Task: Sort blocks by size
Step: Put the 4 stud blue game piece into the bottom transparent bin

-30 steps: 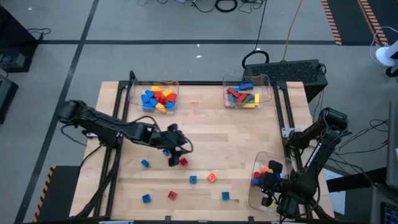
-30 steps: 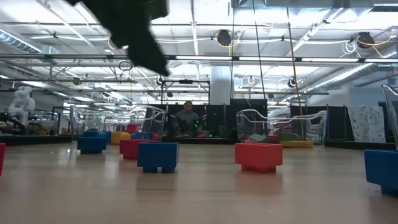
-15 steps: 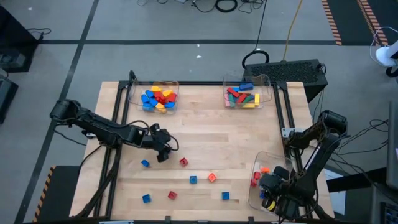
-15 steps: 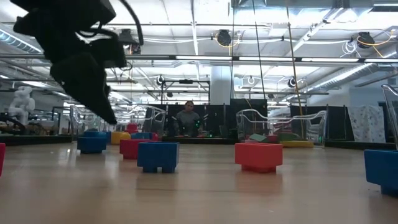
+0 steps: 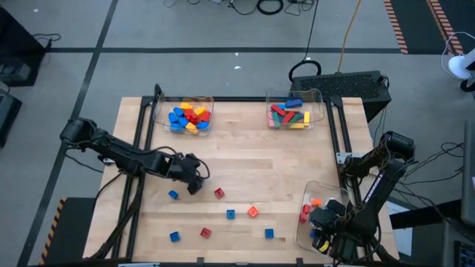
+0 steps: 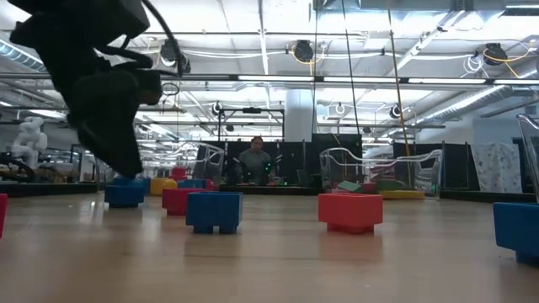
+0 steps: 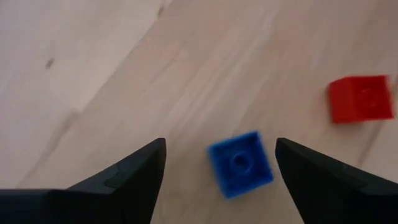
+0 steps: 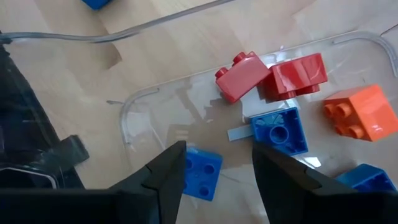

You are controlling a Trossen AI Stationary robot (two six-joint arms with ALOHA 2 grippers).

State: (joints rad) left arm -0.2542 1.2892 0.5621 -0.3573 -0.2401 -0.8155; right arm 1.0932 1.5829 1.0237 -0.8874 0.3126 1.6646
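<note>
Block: small blue block (image 7: 240, 163) lying loose on table (image 5: 252, 170), beside red block (image 7: 360, 99).
Left gripper (image 7: 221, 163): having swung left off red block, now hovering over blue, fingers spreading, empty.
Right gripper (image 8: 217, 163): parting over tray (image 8: 149, 99), block apparently dropped.

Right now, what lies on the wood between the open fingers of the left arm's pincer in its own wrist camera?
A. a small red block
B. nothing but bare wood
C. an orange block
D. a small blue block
D: the left wrist view shows a small blue block on the table between the spread fingers of the left pincer, with a red block lying off to one side, outside them.
</note>
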